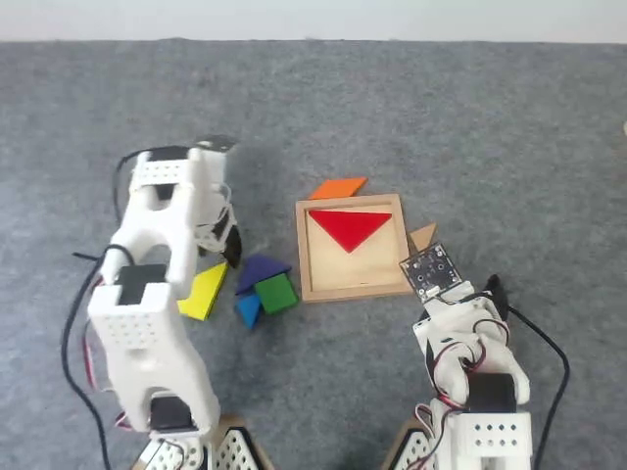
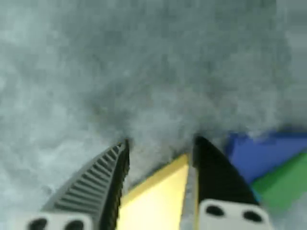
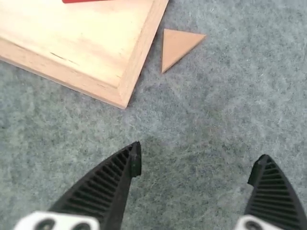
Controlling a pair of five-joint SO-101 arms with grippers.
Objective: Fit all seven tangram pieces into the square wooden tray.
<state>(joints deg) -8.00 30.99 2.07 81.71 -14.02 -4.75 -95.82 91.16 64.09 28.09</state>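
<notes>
On the left of the grey-carpeted worktop, the left gripper stands low over the yellow piece. Its jaws are partly spread, one on each side of the piece's far corner. The dark finger lies right along the yellow edge, but whether either finger presses on it cannot be told. Just right of that piece sit the dark blue piece, the green piece and a small light blue piece, bunched together near the left side of the square wooden tray. A red triangle lies inside the tray. An orange piece rests beyond its far edge, and a tan triangle just beside its right edge. The right gripper hangs over bare carpet by the tray's near right corner, jaws spread wide and holding nothing.
</notes>
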